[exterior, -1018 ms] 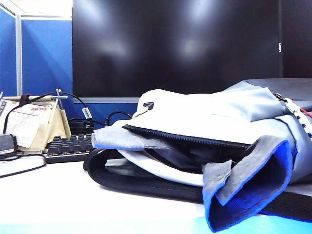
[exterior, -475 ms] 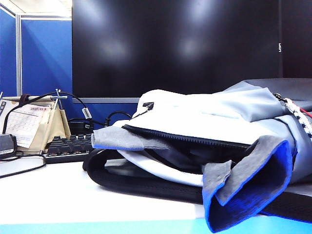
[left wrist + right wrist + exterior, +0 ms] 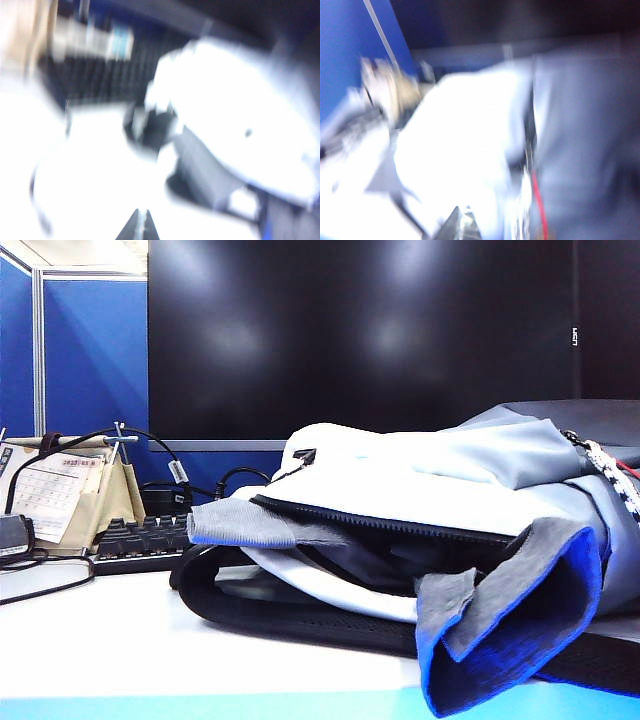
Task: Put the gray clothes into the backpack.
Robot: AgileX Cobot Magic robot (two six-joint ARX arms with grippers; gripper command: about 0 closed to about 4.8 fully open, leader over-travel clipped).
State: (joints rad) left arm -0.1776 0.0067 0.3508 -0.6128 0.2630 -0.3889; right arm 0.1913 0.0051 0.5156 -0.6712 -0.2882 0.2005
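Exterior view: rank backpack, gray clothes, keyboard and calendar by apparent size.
1. backpack
2. gray clothes
3. keyboard and calendar: look alike; both sit farther back and partly hidden, so unranked.

The backpack (image 3: 430, 490) lay on its side on the table (image 3: 120, 640), filling the 3 o'clock half of the exterior view, its mouth facing the camera. The gray clothes (image 3: 510, 620) sat in that mouth, one fold hanging out at 5 o'clock and another part sticking out toward 9 o'clock. A keyboard (image 3: 140, 540) lay behind the backpack at 9 o'clock, with a calendar (image 3: 50, 495) just beyond it. The left hand (image 3: 140, 227) and right hand (image 3: 460, 225), both closed, were off the backpack.
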